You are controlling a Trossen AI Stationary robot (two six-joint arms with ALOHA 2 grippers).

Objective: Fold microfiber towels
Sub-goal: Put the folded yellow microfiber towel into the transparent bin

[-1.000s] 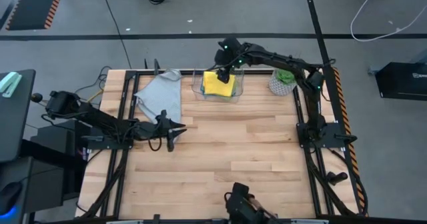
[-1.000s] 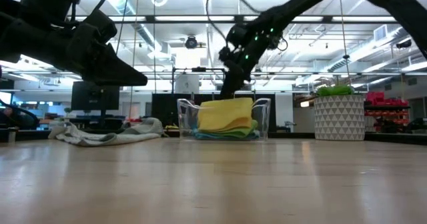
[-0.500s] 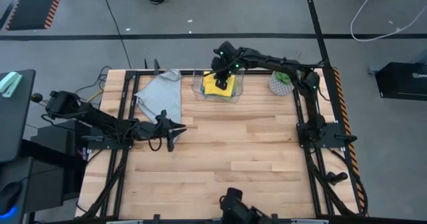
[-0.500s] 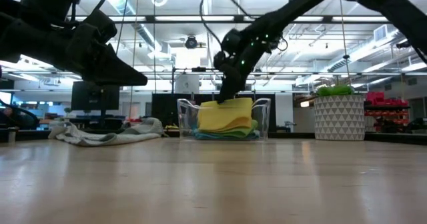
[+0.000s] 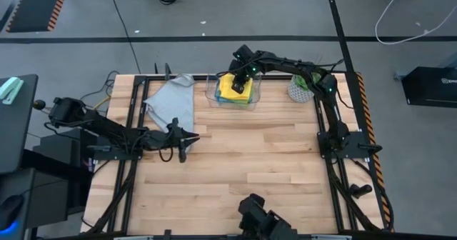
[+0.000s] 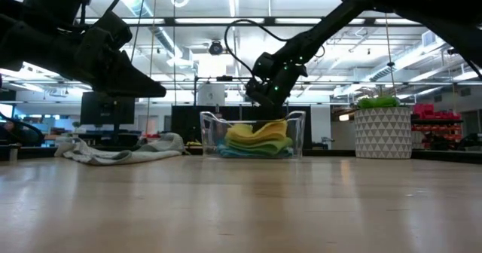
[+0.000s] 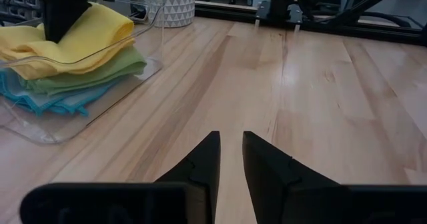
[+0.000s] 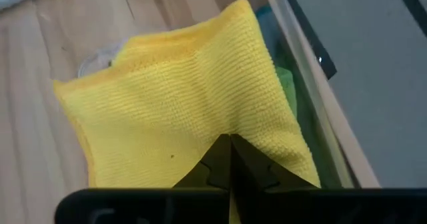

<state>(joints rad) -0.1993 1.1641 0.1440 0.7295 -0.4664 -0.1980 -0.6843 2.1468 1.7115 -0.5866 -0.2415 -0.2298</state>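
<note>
A clear tray (image 5: 213,97) at the table's far middle holds a stack of folded towels: the yellow towel (image 8: 180,97) on top, the green towel (image 7: 100,74) under it, the light blue towel (image 7: 40,101) at the bottom. My right gripper (image 8: 230,144) is shut, with its tips down on the yellow towel. The grey towel (image 5: 173,101) lies rumpled on the table at the far left. My left gripper (image 7: 230,147) hovers over bare wood near the table's left middle, its fingers a narrow gap apart with nothing between them. My right gripper presses its shut fingertips (image 8: 220,159) down on the top face of the yellow towel (image 8: 200,127), near the middle of the folded piece. The fingers slant down from the table's far right. The towel lies on the stack inside the tray.
A white patterned plant pot (image 5: 301,88) stands at the far right, next to the tray. Bare wood (image 5: 250,161) covers the table's middle and near half. Black frame rails (image 5: 132,118) run along both sides.
My right gripper has shut its open fingers and sunk onto the yellow towel in the tray. The towel stack stands lower now, its raised yellow top pushed down.
</note>
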